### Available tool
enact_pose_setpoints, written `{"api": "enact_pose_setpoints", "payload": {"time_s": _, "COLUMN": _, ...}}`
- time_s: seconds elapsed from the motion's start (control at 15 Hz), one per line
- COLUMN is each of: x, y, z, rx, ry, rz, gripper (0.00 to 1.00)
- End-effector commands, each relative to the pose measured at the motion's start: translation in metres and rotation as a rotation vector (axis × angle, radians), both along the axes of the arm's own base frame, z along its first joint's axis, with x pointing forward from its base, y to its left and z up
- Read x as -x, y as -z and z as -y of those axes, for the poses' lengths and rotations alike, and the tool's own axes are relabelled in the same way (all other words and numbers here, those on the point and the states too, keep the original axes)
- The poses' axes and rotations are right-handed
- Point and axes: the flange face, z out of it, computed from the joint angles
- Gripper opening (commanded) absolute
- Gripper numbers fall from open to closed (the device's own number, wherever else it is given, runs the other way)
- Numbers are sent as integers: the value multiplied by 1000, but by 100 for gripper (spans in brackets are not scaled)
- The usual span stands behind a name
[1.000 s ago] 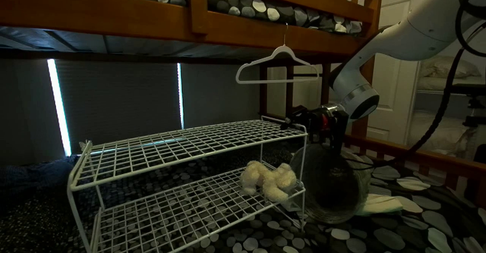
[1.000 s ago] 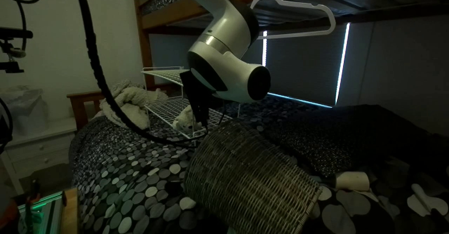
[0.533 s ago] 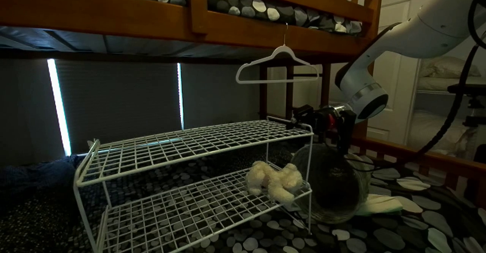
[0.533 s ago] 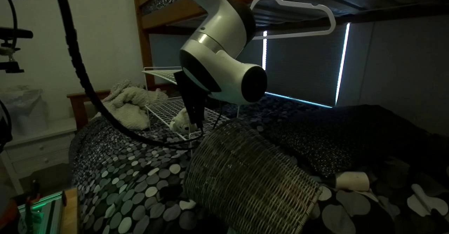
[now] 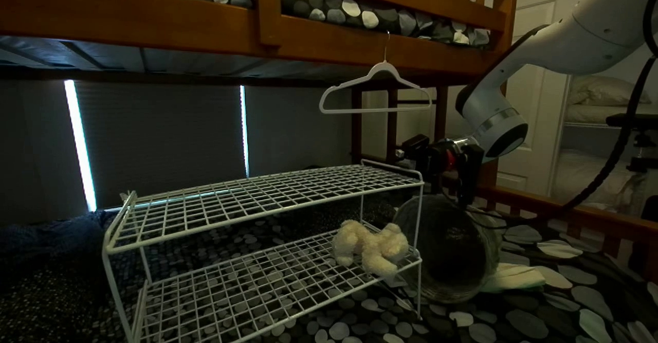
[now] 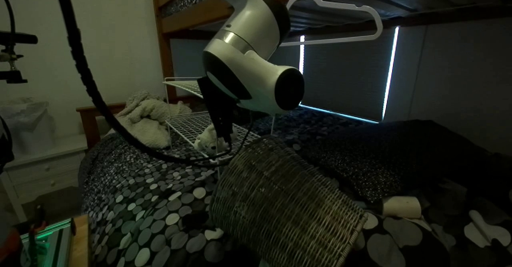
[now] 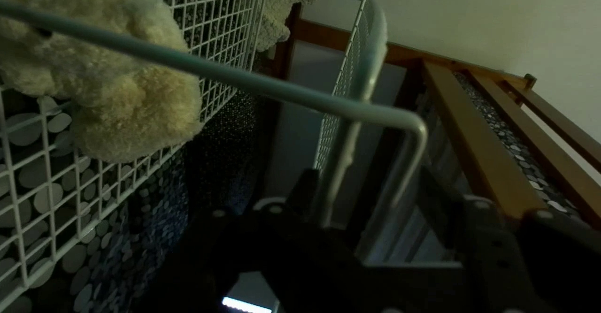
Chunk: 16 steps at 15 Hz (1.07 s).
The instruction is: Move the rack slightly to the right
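Observation:
The rack (image 5: 267, 191), a white two-tier wire grid, stands on the dotted bedding; part of it shows behind the arm as the rack's lower tier (image 6: 188, 123). At its end, by the raised end rail (image 7: 281, 87), is my gripper (image 7: 366, 177), jaws spread. White bars of the rack show between the dark fingers, with a visible gap to the finger on the picture's right; whether the other finger touches a bar I cannot tell. From outside, the gripper (image 5: 406, 149) sits just above that end rail. In an exterior view the arm hides the fingers.
A cream plush toy (image 5: 370, 245) lies on the lower tier. Beside the rack's end a wicker basket (image 6: 280, 203) lies on its side. Above hangs a white hanger (image 5: 375, 110) from the upper bunk's wooden rail (image 5: 329, 34). A black cable (image 6: 92, 87) loops down from the arm.
The rack, with the plush toy on it, and my gripper shifted to the right in an exterior view, then the rack stopped. Since then the jaws have opened and the gripper has risen slightly.

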Motion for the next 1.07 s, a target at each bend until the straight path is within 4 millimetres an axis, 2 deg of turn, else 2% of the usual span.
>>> {"api": "enact_pose_setpoints", "payload": {"time_s": 0.0, "x": 14, "y": -26, "z": 9, "rx": -7, "ry": 0, "rz": -26, "gripper": 90}}
{"api": "enact_pose_setpoints", "payload": {"time_s": 0.13, "x": 14, "y": -26, "z": 8, "rx": 13, "ry": -10, "rz": -70, "gripper": 100}}
{"api": "enact_pose_setpoints", "payload": {"time_s": 0.67, "x": 18, "y": -36, "z": 11, "rx": 140, "ry": -9, "rz": -275, "gripper": 100}}
{"api": "enact_pose_setpoints", "payload": {"time_s": 1.0, "x": 1, "y": -30, "z": 11, "rx": 203, "ry": 0, "rz": -287, "gripper": 100}}
